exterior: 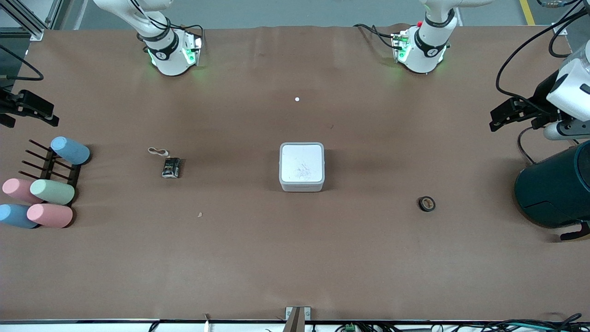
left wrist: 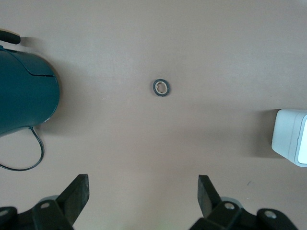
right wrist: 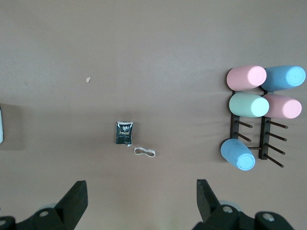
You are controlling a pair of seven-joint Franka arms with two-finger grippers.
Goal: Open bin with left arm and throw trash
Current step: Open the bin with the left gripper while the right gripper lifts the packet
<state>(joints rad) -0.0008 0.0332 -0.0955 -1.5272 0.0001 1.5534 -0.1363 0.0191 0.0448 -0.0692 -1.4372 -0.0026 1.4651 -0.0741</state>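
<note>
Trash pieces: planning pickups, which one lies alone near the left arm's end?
The black tape ring; the foil packet and rubber band lie together.

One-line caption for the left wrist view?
Open left gripper high over the table, tape ring below, closed bin at edge.

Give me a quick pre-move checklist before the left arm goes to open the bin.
1. Bin lid closed and flat, nothing on it: ok.
2. Left gripper empty with fingers apart, over bare table near the tape ring: ok.
3. Right gripper empty with fingers apart, over the table near the black packet and rubber band: ok.
4. All three trash items lie loose on the table, apart from the bin: ok.
5. Teal cylinder stands at the left arm's end, apart from the bin: ok.
6. Which edge of the lid carries the hinge: cannot tell.
</note>
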